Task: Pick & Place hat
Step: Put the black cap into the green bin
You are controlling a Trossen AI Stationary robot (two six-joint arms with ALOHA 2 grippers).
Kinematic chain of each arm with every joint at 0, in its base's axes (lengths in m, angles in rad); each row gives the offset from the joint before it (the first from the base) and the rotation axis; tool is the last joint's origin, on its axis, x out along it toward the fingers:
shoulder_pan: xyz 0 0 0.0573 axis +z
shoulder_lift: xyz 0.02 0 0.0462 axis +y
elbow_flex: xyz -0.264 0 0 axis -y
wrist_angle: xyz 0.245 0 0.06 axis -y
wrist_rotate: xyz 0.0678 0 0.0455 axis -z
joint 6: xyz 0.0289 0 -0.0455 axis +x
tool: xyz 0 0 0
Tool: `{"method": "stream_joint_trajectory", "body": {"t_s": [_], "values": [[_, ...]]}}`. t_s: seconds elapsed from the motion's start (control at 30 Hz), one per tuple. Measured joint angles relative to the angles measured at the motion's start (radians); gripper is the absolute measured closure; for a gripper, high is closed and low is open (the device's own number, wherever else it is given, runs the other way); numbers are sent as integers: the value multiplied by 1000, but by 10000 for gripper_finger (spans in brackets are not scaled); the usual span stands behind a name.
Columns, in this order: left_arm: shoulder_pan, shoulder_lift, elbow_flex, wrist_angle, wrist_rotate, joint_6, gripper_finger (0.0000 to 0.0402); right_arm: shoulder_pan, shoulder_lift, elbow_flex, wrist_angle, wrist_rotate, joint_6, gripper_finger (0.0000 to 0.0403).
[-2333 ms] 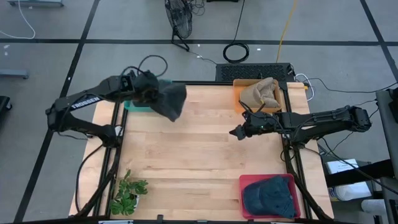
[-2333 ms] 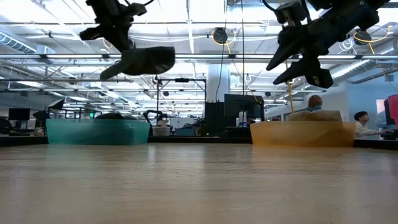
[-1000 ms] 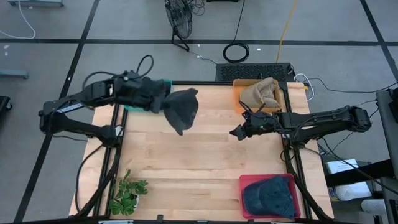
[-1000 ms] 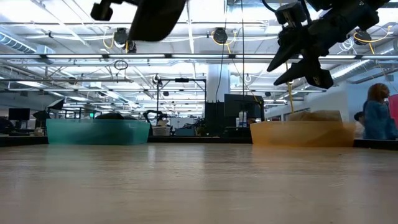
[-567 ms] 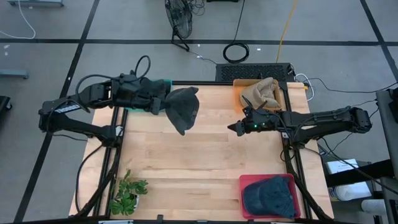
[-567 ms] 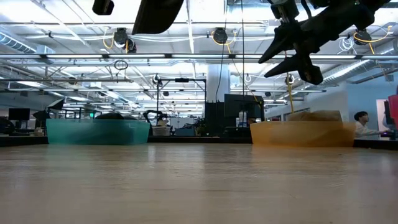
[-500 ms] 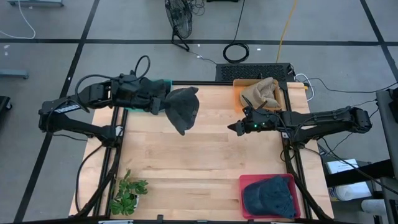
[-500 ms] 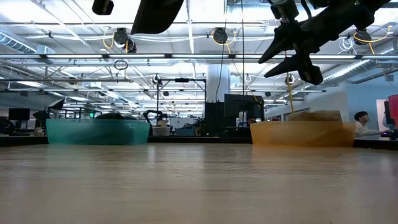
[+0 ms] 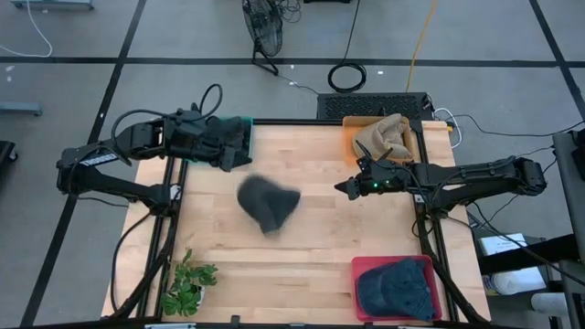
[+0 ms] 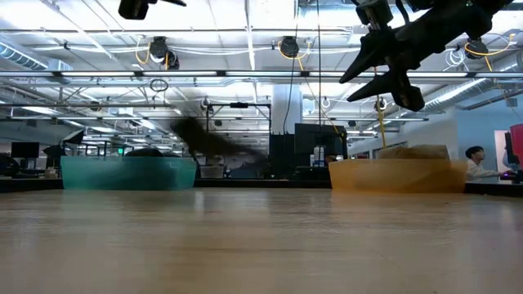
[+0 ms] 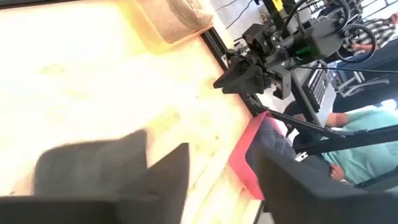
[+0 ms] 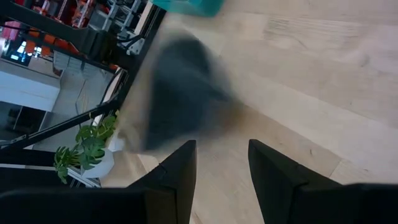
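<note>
High view | hat (image 9: 268, 203) dropping blurred, clear of both grippers, over mid-table, likely falling toward the wood | left gripper (image 9: 239, 146) hovering by teal bin (image 9: 239, 122), fingers spread, gripping nothing | right gripper (image 9: 345, 190) waiting beside orange bin (image 9: 351, 131), fingers apart, empty

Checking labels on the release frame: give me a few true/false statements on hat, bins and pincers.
1. The dark hat is clear of the left pincer. True.
2. The left pincer grips the hat. False: it is open and the hat is blurred below it, over the table.
3. The red bin holds a dark cap. True.
4. The orange bin is empty. False: a tan hat lies in it.
5. The right pincer is shut on a hat. False: it is open and empty.
</note>
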Motion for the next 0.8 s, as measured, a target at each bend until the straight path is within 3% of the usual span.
{"method": "stream_joint_trajectory", "body": {"t_s": [0.17,0.3,0.8], "values": [[0,0,0,0,-2,3,155,0,0,0,0,0,0,275],[0,0,0,0,-13,3,133,0,0,0,0,2,24,275],[-68,77,2,0,-52,81,192,0,0,0,71,31,49,275]]}}
